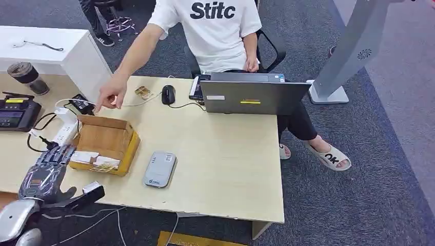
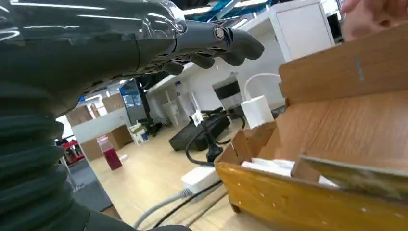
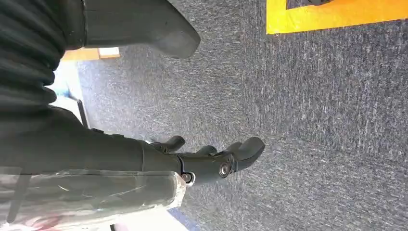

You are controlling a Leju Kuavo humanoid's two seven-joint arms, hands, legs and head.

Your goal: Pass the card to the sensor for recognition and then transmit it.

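My left hand [image 1: 48,171] hovers at the table's near left edge, fingers spread and empty, its fingertips just short of an open cardboard box [image 1: 105,141]. Inside the box's near end lie white and yellowish cards [image 1: 96,160]. In the left wrist view the fingers [image 2: 211,45] stop short of the box wall [image 2: 308,202], with a card edge [image 2: 358,177] showing inside. A grey flat sensor [image 1: 160,168] lies to the right of the box. My right hand [image 3: 207,161] hangs over the carpet, holding nothing.
A seated person reaches a hand [image 1: 110,96] down behind the box, near a small card [image 1: 142,92] on the table. A mouse [image 1: 168,94], a laptop [image 1: 251,96], a power strip [image 1: 65,129] with cables, a black device [image 1: 18,114] and a cup [image 1: 26,77] surround it.
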